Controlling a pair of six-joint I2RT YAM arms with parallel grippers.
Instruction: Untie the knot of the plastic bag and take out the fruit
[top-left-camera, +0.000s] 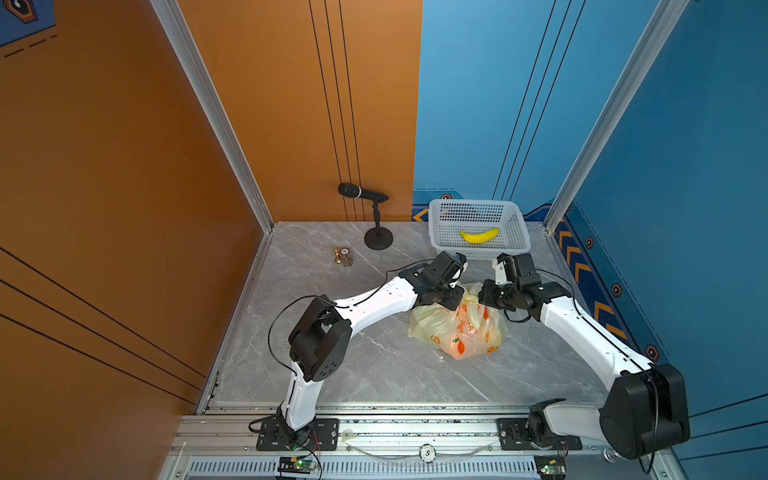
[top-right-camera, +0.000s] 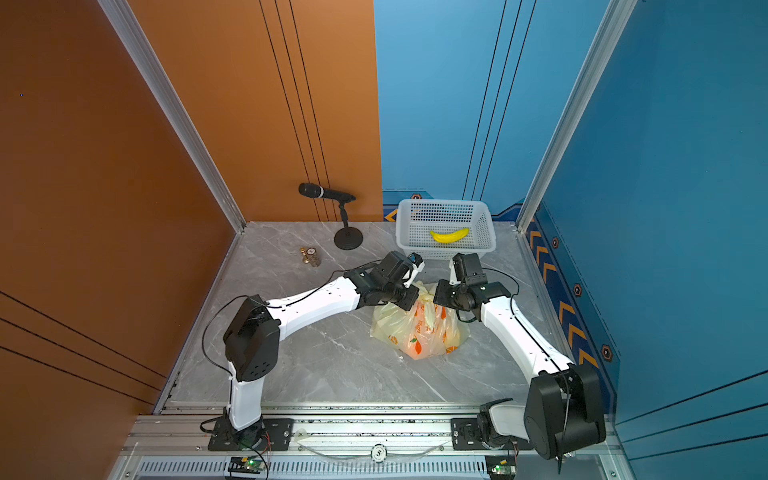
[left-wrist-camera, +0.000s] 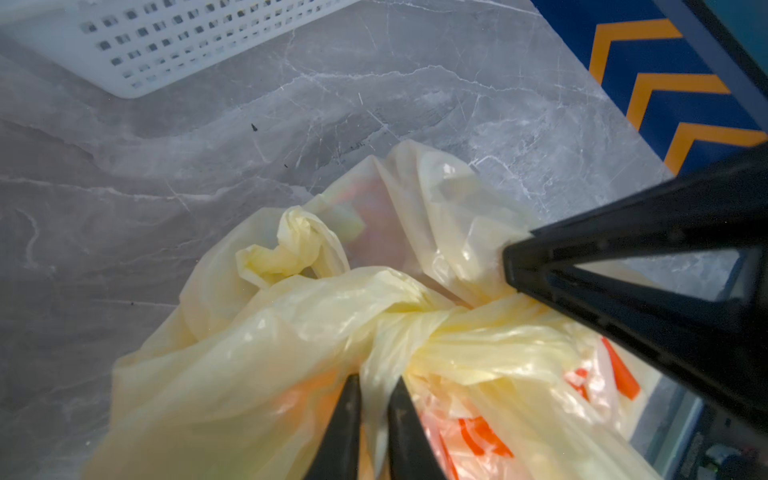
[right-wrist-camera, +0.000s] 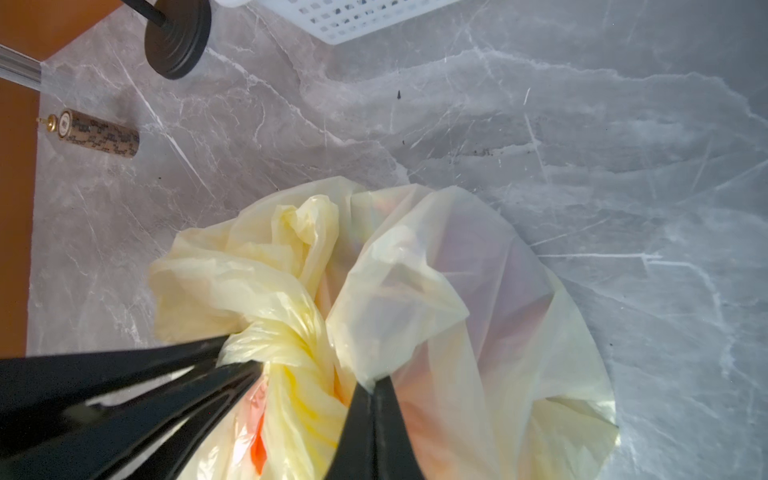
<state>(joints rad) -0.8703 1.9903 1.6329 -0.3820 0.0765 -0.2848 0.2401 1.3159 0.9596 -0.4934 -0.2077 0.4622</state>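
The knot (left-wrist-camera: 415, 318), a twisted tuft of pale-yellow handles, is tied at the top of the plastic bag (top-left-camera: 446, 328), and it lies between the two claws. The left claw (left-wrist-camera: 376, 382) pinches a narrow strip of the bag's film that runs straight up into the knot, so the knot sits just beyond its fingertips. The right claw (right-wrist-camera: 370, 384) is pressed together on a fold of the bag's film on the opposite side of the knot, just beside it. In the right wrist view the tip of the left claw touches the knot's flank. Orange shapes of fruit (top-left-camera: 459, 352) glow through the thin film, but single pieces cannot be told apart. The bag rests on the grey marbled surface (top-left-camera: 353, 357), right of its middle and about midway between the far and near edges. Behind it, in the far right corner, stands a white perforated basket (top-left-camera: 473, 204) holding a yellow banana (top-left-camera: 479, 235). A microphone stand (top-left-camera: 378, 239) stands near the far edge's middle, with a small brown cylinder (top-left-camera: 345, 257) near it
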